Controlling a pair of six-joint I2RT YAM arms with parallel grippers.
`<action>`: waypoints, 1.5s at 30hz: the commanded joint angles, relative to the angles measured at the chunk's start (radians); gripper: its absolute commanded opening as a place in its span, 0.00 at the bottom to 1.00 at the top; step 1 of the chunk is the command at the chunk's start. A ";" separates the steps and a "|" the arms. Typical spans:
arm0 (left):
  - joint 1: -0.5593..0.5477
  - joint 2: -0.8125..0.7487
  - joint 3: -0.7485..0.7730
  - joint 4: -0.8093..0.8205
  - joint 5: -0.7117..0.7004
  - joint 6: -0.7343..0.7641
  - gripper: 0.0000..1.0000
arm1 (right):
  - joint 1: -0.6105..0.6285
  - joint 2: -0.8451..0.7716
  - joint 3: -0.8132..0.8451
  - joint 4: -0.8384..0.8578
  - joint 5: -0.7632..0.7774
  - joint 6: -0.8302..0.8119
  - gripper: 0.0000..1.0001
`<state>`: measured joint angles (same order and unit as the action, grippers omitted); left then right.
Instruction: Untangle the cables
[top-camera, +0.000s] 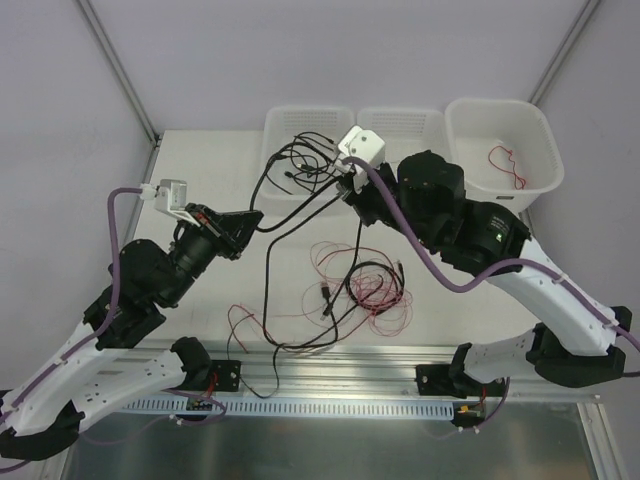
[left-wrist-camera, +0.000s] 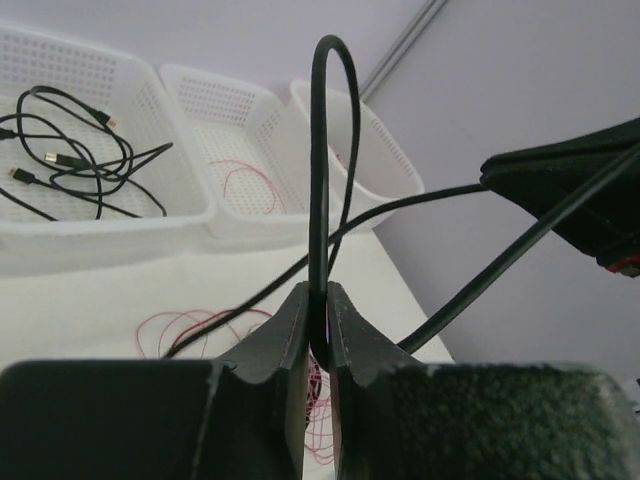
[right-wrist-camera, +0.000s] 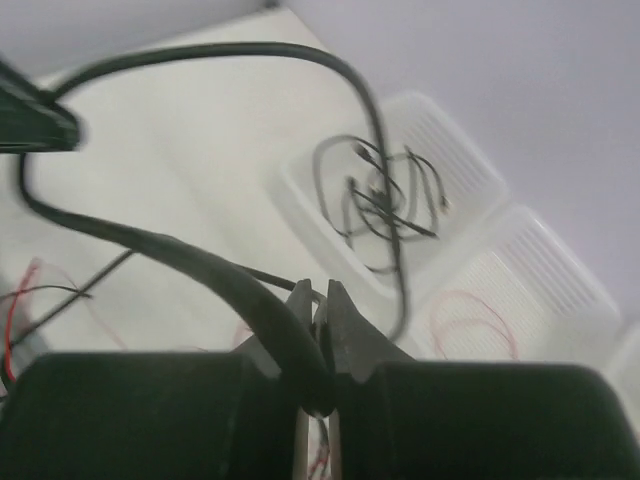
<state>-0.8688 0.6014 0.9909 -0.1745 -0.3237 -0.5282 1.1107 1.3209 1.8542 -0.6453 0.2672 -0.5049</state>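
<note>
Black cable (top-camera: 268, 262) held up btwn both grippers, mid-untangle.
L gripper (left-wrist-camera: 319, 300) is pinched tight on it; R gripper (right-wrist-camera: 318, 305) is likewise pressed onto a black cable, seemingly the same one, though that cannot be told for sure. The remaining cables (top-camera: 362, 288) are heaped at the ctr of the table (top-camera: 430, 322), black leads & red wires (top-camera: 385, 300) interlaced. Risk: if the grippers are pulled further apart, knots could be tightened, thin red wires snagged, or the heap dragged toward the near edge. Counted: 2 grippers, 3 white baskets (top-camera: 300, 112) at the far edge. Several black cables are seen in the left one, 1 red wire (top-camera: 507, 165) in the right one.
</note>
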 joint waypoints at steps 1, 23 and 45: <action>0.013 0.012 -0.037 -0.092 -0.048 0.040 0.08 | -0.038 -0.116 0.000 0.153 0.429 -0.055 0.01; 0.014 0.169 -0.218 -0.094 -0.051 -0.027 0.74 | -0.051 -0.215 -0.228 0.346 0.081 0.203 0.01; 0.016 0.206 -0.281 -0.105 0.115 0.080 0.07 | -0.051 -0.281 -0.318 0.343 0.095 0.203 0.01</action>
<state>-0.8619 0.8181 0.6724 -0.2878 -0.2371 -0.4885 1.0634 1.0931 1.5635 -0.3817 0.3416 -0.3279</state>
